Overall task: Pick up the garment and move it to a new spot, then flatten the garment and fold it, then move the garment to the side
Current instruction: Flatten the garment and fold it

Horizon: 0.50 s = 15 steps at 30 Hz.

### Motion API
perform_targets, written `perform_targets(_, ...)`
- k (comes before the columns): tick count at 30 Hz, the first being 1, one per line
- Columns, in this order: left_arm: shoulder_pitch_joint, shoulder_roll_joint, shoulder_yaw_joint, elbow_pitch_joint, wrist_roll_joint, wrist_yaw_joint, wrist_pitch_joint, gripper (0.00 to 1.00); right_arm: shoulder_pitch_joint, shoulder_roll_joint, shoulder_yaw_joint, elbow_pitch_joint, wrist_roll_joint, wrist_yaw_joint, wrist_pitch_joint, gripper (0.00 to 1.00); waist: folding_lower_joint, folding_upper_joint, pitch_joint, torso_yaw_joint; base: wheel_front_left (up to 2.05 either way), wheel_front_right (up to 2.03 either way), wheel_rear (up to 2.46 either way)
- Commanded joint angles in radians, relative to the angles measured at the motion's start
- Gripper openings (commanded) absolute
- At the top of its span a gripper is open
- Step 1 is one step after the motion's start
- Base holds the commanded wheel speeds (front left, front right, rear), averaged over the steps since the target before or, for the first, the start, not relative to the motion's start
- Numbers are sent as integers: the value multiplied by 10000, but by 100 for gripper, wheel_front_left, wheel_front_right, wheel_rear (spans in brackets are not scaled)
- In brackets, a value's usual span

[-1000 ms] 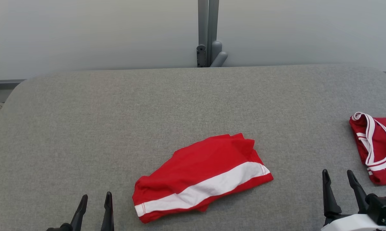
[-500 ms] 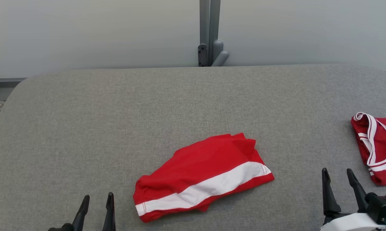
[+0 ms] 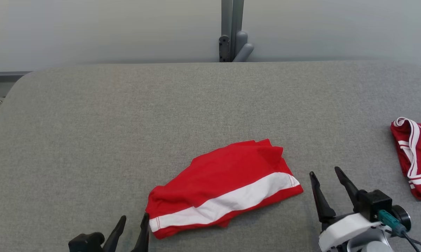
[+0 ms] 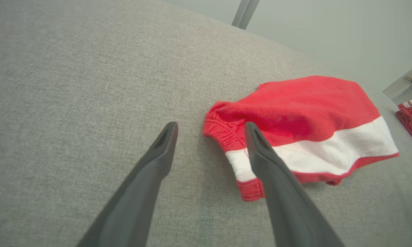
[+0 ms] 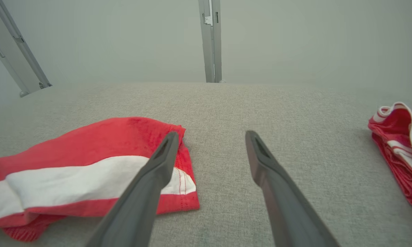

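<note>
The garment (image 3: 224, 187) is a red piece with a broad white band, lying bunched and roughly folded on the grey padded table (image 3: 126, 122), near its front middle. My left gripper (image 3: 133, 224) stands open at the garment's left end, its right finger over the elastic edge in the left wrist view (image 4: 209, 137). To the garment's right, my right gripper (image 3: 328, 175) is open, close to the right end; in the right wrist view (image 5: 209, 137) its left finger overlaps the garment's (image 5: 89, 171) corner. Nothing is held.
A second red garment with white trim (image 3: 415, 157) lies at the table's right edge, also seen in the right wrist view (image 5: 401, 147). A grey post (image 3: 231, 31) rises behind the table against a pale wall. Open fabric surface lies to the left and back.
Both grippers have moved inward toward the garment's ends, the right one also forward. The head camera has tilted slightly, shifting the scene. The garment lies as before.
</note>
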<state>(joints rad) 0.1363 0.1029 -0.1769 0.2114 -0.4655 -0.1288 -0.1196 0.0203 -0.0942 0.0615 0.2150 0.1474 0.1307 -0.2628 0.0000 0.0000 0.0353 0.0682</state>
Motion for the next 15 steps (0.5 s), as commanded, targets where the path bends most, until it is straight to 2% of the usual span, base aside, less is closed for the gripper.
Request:
perform_targets(1, -169, -54, -20, -54, -170, 84, 267, 100, -348, -194, 264, 336, 72, -1, -5, 100, 0, 0, 145, 30, 0, 0, 0)
perform_targets(12, -370, -127, -257, -1, -549, 638, 1787, 100, -2455, -1039, 2545, 2411, 380, -2, 1762, 100, 0, 0, 644, 208, 0, 0, 0)
perform_targets(15, -470, -145, -322, 69, -595, 652, 1871, 100, -2733, -1089, 2728, 2739, 412, -2, 1921, 100, 0, 0, 757, 242, 0, 0, 0)
